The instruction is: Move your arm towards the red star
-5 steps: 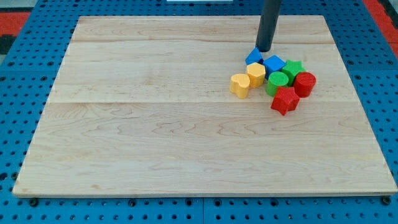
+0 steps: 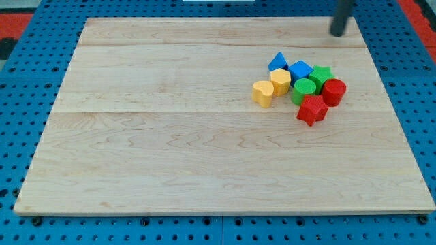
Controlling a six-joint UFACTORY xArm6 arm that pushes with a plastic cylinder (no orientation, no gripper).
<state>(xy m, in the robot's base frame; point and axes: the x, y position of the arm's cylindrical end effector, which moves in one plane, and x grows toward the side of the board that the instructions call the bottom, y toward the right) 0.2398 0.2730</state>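
Observation:
The red star (image 2: 312, 109) lies at the lower right of a tight cluster of blocks on the wooden board (image 2: 170, 136). My tip (image 2: 338, 34) is blurred, near the board's top edge at the view's upper right, well above the cluster and touching no block. The red star is down and slightly left of the tip.
The cluster holds a blue triangle (image 2: 276, 61), a blue block (image 2: 300, 69), a green star (image 2: 321, 73), a red cylinder (image 2: 334, 91), a green cylinder (image 2: 304, 89), a yellow block (image 2: 281, 81) and a yellow heart (image 2: 262, 93). Blue pegboard surrounds the board.
My tip has moved up and to the view's right, away from the blue triangle it stood just above. The blocks have not moved.

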